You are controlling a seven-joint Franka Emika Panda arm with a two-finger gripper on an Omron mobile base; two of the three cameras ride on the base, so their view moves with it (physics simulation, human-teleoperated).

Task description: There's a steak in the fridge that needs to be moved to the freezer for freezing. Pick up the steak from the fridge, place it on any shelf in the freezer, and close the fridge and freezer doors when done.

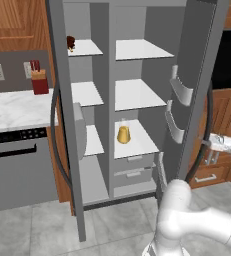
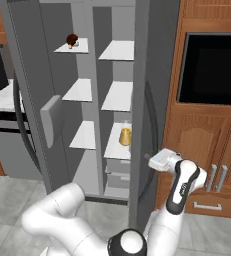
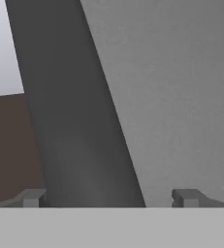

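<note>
The steak (image 1: 71, 43) (image 2: 72, 40), a small dark red-brown lump, lies on the top shelf of the narrow freezer (image 1: 87, 92) (image 2: 81, 90). Both doors stand open. The wide fridge (image 1: 137, 95) (image 2: 118, 95) holds a yellow cup-shaped thing (image 1: 123, 134) (image 2: 125, 136) on its third shelf. My gripper (image 1: 210, 143) (image 2: 151, 159) (image 3: 108, 198) is on the outer side of the fridge door (image 1: 197, 85) (image 2: 140, 115) (image 3: 181, 97). It is open, with the door's dark bar handle (image 1: 207, 120) (image 2: 152, 127) (image 3: 79, 126) standing between its fingertips (image 3: 33, 197).
The freezer door (image 1: 67, 130) (image 2: 34, 100) swings out at the left, in front of a marble counter (image 1: 14, 107) and an oven (image 1: 17, 165). Wooden cabinets (image 2: 207, 160) and a black wall oven (image 2: 212, 70) stand right of the fridge door. Grey drawers (image 1: 134, 172) sit below the fridge shelves.
</note>
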